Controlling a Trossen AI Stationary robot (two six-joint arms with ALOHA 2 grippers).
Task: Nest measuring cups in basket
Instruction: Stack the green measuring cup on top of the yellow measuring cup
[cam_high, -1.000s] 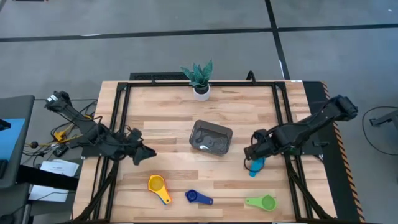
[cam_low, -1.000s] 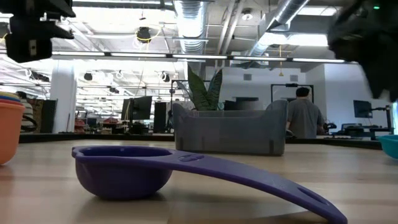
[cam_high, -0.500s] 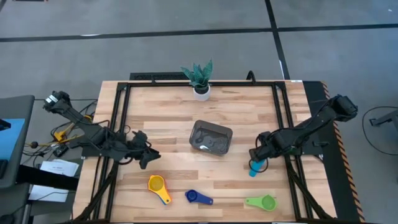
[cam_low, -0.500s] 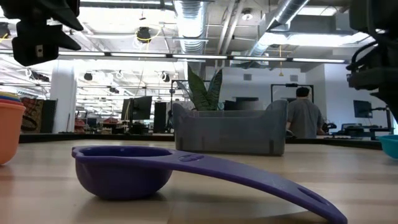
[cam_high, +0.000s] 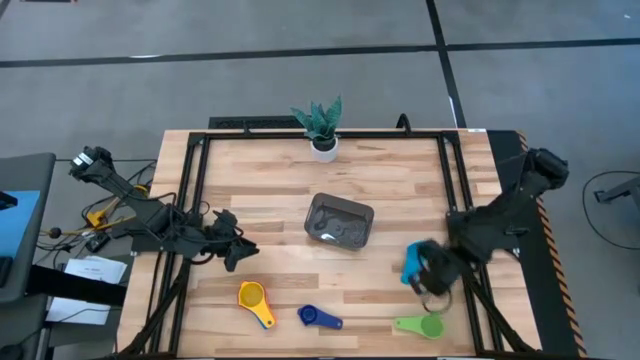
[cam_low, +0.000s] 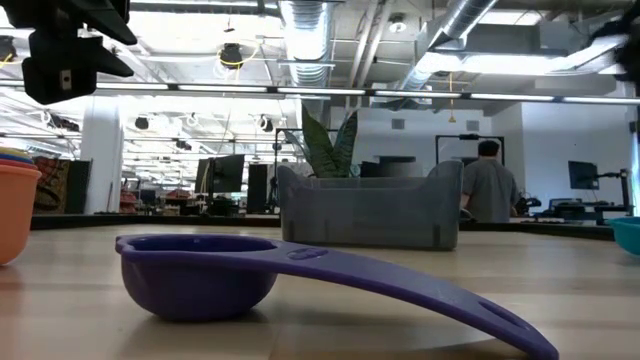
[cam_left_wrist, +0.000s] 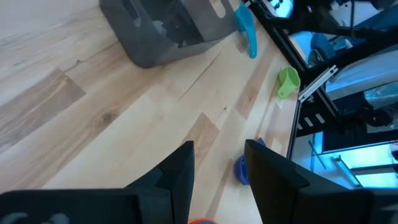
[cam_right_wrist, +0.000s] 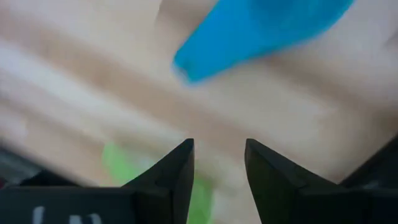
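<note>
The dark grey basket (cam_high: 340, 222) stands mid-table on its base, with small things inside. A light blue cup (cam_high: 411, 261) lies right of it. Along the near edge lie a green cup (cam_high: 421, 325), a dark blue cup (cam_high: 320, 318) and a yellow cup inside an orange one (cam_high: 254, 299). My right gripper (cam_high: 432, 278) is open, blurred, just near-side of the light blue cup (cam_right_wrist: 261, 31), with the green cup (cam_right_wrist: 127, 165) also ahead of it. My left gripper (cam_high: 236, 251) waits open left of the basket (cam_left_wrist: 165, 28), above the yellow stack.
A white pot with a green plant (cam_high: 320, 128) stands at the far edge. Black frame rails (cam_high: 196, 200) run along the table's left, right and far sides. Bare wood lies between the basket and the near cups. In the low view a person (cam_low: 489, 190) stands in the room beyond.
My right gripper has swung quickly from above the light blue cup toward the table's near edge and a little right, and is blurred now. My left gripper shifted slightly toward the near-right, then held still. The cups and basket have stayed where they were.
</note>
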